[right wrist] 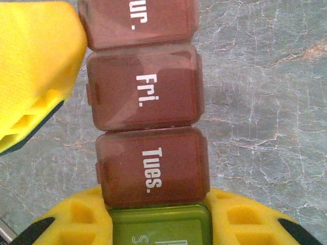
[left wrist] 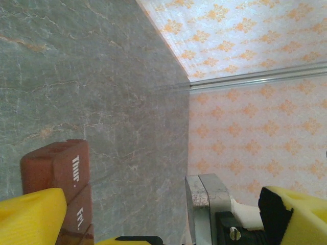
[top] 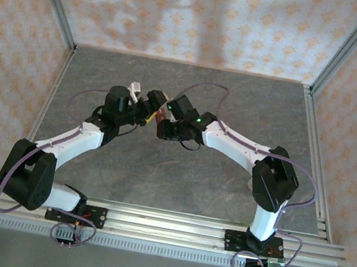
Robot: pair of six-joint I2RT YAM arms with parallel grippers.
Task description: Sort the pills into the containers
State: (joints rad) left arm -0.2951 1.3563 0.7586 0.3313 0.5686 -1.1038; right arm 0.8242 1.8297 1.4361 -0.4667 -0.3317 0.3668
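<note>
The containers (right wrist: 148, 127) are a strip of joined reddish-brown boxes marked "Fri." and "Tues." with a green box (right wrist: 161, 224) at the near end. My right gripper (right wrist: 159, 228) is shut on that green end, a yellow pad on each side. All lids in sight are shut, so any pills are hidden. My left gripper (left wrist: 163, 217) stands wide open, and the strip's far end (left wrist: 64, 173) lies against its left pad (left wrist: 30, 214). From above, both grippers meet at mid-table, the left gripper (top: 143, 105) facing the right gripper (top: 165, 130) across the containers (top: 162, 129).
The grey marbled table (top: 178, 175) is walled by patterned panels (top: 200, 13) at the back and sides. A grey metal block (left wrist: 204, 204) on a black mount sits low between the left pads. Aluminium rails (top: 169, 225) run along the near edge.
</note>
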